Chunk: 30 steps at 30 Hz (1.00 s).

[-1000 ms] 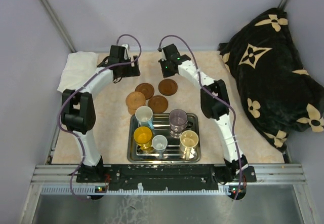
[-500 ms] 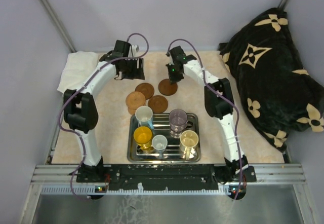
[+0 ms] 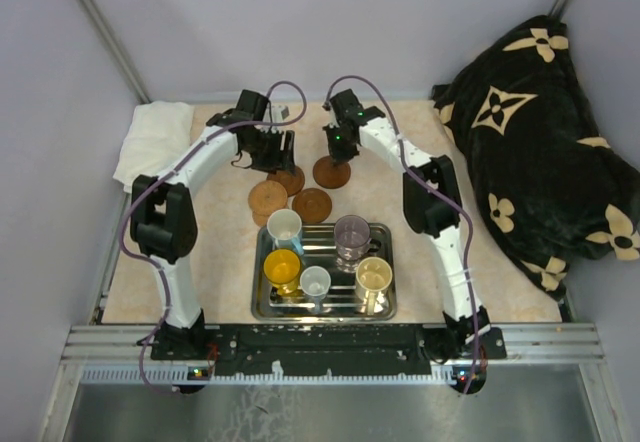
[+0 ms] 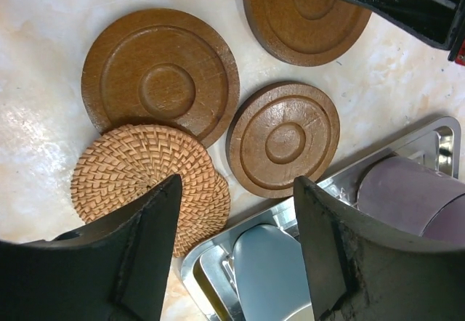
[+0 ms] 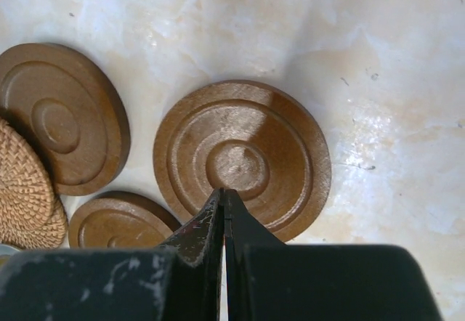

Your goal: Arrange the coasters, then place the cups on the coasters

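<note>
Three brown wooden coasters (image 4: 160, 74) (image 4: 283, 138) (image 4: 305, 12) and two overlapping woven coasters (image 4: 142, 176) lie on the marble table beyond the steel tray (image 3: 375, 307). In the tray stand the cups: light blue (image 3: 285, 227), purplish (image 3: 351, 232), yellow (image 3: 282, 265), small grey-white (image 3: 315, 282) and cream (image 3: 373, 277). My left gripper (image 4: 236, 183) hangs open above the coasters with nothing between its fingers. My right gripper (image 5: 224, 192) is shut, its tips over the middle of the rightmost wooden coaster (image 5: 242, 157). Whether the tips touch the coaster I cannot tell.
A white cloth (image 3: 150, 137) lies at the back left corner. A dark blanket with cream flowers (image 3: 540, 132) is heaped along the right side. The two arms stand close together over the coasters, and the right gripper shows at the top right of the left wrist view.
My left gripper has swung right, over the coasters, with its jaws somewhat narrower. My right gripper has moved toward the tray and now sits over the rightmost wooden coaster.
</note>
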Available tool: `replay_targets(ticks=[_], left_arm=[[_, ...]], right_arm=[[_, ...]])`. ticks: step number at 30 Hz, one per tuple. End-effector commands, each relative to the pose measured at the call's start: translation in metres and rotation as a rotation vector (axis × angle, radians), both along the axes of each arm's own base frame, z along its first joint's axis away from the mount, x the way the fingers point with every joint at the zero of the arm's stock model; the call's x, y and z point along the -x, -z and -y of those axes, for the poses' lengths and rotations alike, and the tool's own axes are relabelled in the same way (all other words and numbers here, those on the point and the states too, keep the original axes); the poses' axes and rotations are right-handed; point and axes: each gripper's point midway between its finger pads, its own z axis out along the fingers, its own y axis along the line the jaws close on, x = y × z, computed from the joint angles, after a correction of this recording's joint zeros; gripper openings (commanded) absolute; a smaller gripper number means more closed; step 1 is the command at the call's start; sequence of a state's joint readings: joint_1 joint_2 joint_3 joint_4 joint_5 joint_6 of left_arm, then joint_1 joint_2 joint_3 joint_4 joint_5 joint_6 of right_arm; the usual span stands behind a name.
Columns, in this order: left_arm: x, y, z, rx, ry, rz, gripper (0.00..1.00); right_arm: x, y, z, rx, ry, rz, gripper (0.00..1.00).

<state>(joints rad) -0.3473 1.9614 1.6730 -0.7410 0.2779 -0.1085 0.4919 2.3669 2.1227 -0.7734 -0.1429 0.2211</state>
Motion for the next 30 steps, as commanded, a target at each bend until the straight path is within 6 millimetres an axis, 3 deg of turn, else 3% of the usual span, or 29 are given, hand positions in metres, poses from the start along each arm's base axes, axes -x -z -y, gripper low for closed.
replay_targets(ticks=[1,7,18,24,30], left_arm=[[0.009,0.008,0.008,0.021,0.03,-0.051,0.7],[0.013,0.012,0.015,0.048,0.055,-0.079,0.71],[0.012,0.012,0.014,0.029,0.067,-0.061,0.75],[0.012,0.013,0.014,0.029,0.07,-0.062,0.77],[0.009,0.009,0.016,0.039,0.073,-0.05,0.78]], right_arm=[[0.003,0.018,0.013,0.0,0.051,-0.071,0.0],[0.011,0.04,0.043,0.032,0.139,-0.15,0.0],[0.031,0.065,0.077,0.173,0.236,-0.214,0.0],[0.045,0.071,0.112,0.257,0.335,-0.248,0.0],[0.045,0.067,0.144,0.274,0.447,-0.251,0.0]])
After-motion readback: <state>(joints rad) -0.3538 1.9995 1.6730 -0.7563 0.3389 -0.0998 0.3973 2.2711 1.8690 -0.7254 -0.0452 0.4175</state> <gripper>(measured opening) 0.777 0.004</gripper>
